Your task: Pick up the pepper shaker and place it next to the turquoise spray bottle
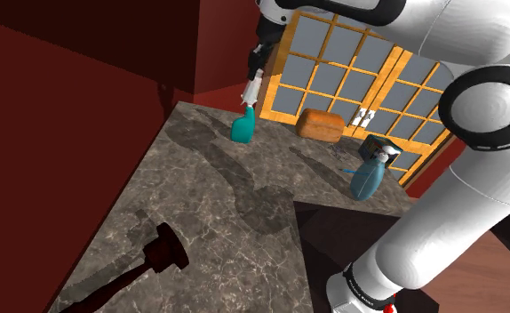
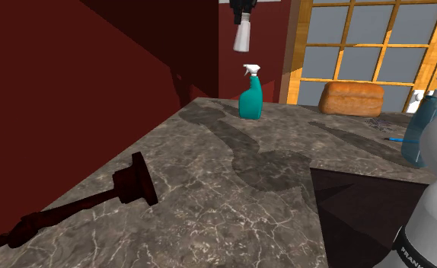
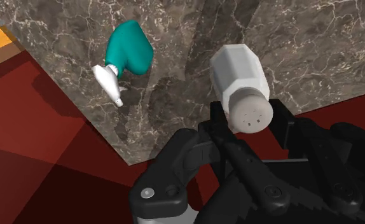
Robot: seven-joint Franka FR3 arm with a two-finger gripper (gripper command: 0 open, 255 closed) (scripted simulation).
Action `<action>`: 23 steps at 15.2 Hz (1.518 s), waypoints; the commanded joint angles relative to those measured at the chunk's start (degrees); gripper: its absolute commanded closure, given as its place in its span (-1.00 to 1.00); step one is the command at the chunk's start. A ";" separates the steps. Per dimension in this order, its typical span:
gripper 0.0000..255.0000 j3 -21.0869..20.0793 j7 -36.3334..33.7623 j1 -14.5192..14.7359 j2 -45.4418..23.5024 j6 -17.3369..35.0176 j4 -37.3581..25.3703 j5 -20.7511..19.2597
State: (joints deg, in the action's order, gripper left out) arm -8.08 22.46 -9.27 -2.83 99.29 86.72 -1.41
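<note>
Overhead, the white arm (image 1: 431, 213) climbs from its stand (image 1: 329, 236) at the shoulder view's lower right, bends at a dark-ringed joint and stretches up and to the left. This puts the end effector (image 1: 257, 64) pointing down above the far corner of the bench (image 1: 218, 204). Its two black fingers (image 3: 217, 119) are clamped on the pepper shaker (image 1: 251, 91) just below the cap. The shaker hangs in the air, slightly tilted, above the turquoise spray bottle (image 1: 243, 124) and apart from it — clear of the bench too.

The second exterior view's top edge cuts off most of the end effector, and the shoulder view's top edge cuts off the upper arm. In the second exterior view a blue spray bottle (image 2: 415, 137) is partly hidden behind the arm's grey-white base. The handle of a dark red plunger (image 1: 160, 249) fades into shadow toward the shoulder view's lower edge.

The shaker is plain whitish grey with a faceted body and a round flat cap dotted with small holes. The turquoise bottle is squat and wide at the base, with a white trigger head. The bench is grey-brown stone with pale veins. A rounded orange-brown loaf (image 1: 321, 124) sits by a window (image 1: 351, 62) of grey panes in a wooden grid — the walls beside it are deep red.
</note>
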 commanded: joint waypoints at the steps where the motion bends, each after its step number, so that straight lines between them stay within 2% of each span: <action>1: 1.00 0.97 2.19 -1.08 -1.74 -0.55 -2.33 0.16; 7: 1.00 3.57 8.37 -4.51 -7.95 -2.56 -10.57 0.94; 23: 1.00 3.64 8.54 -4.72 -5.34 10.83 5.42 1.18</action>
State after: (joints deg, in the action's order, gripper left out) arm -4.45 30.98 -13.97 -8.43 109.18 91.00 -0.25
